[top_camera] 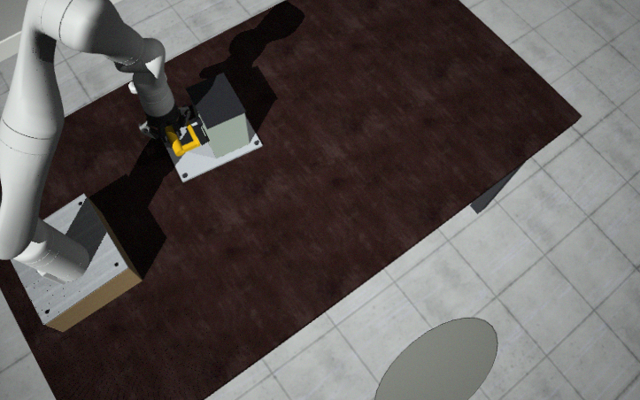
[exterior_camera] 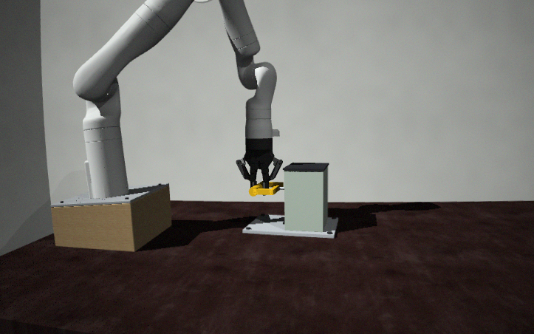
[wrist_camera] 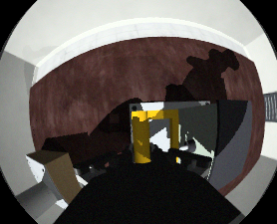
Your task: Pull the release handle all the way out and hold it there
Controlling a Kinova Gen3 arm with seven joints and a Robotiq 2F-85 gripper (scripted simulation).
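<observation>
A yellow release handle sticks out from the left side of a pale green housing box with a dark top, which stands on a grey baseplate. My gripper comes straight down from above and is shut on the handle's grip bar. From above, the handle shows as a yellow U-shaped loop beside the box, with my gripper over its outer bar. In the wrist view the yellow handle stands above my dark fingers, with the box to its right.
My arm's base stands on a tan pedestal block at the left of the dark brown table. A grey wall stands behind the table. A round grey disc lies on the tiled floor past the table's edge.
</observation>
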